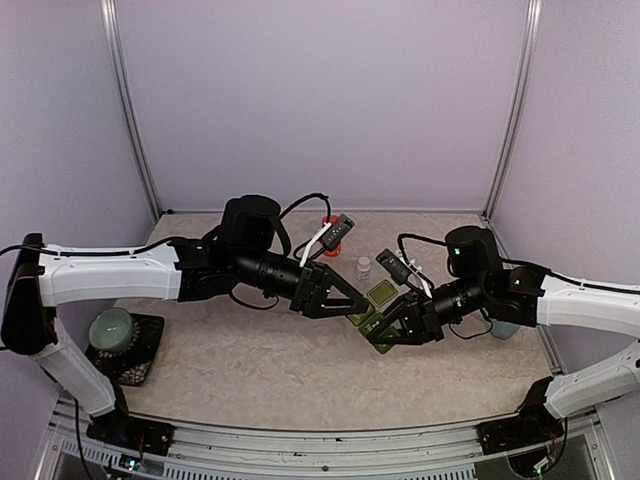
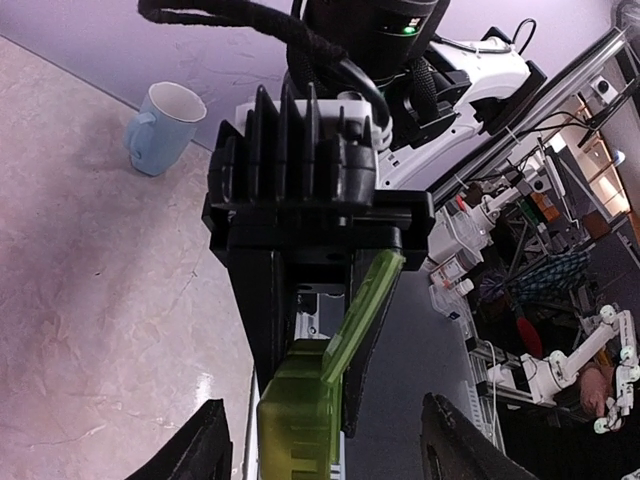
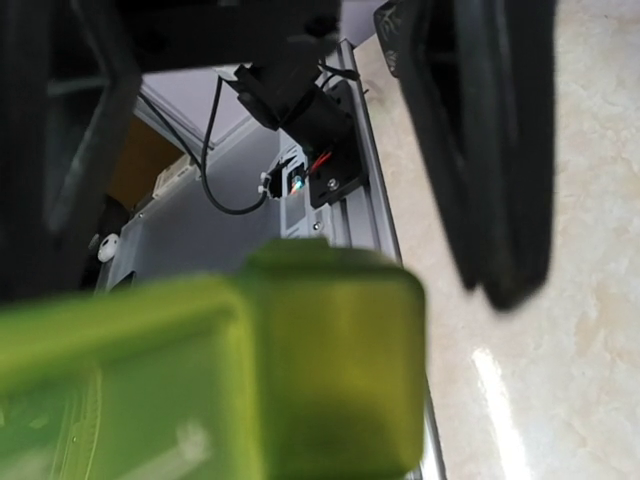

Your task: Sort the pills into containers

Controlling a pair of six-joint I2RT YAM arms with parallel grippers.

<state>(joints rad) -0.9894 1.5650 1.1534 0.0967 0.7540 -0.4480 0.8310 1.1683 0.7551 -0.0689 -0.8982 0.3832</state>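
The containers [image 1: 377, 312], a green strip with one lid [image 2: 366, 296] swung open, hang well above the table's middle. My right gripper [image 1: 396, 327] is shut on the strip's right end. In the right wrist view the blurred containers [image 3: 300, 370] fill the lower frame and hide my own fingers. My left gripper [image 2: 330, 450] is open, its fingertips [image 2: 203, 447] standing on either side of the strip's free end [image 2: 298, 420] without touching it. In the top view the left gripper [image 1: 350, 300] meets the strip from the left. No pills show.
A small white bottle [image 1: 363, 267] and a red-orange object [image 1: 328, 222] stand behind the grippers. A pale blue mug [image 2: 165, 125] sits at the right by the right arm. A pale green round object on a black pad [image 1: 118, 335] sits front left.
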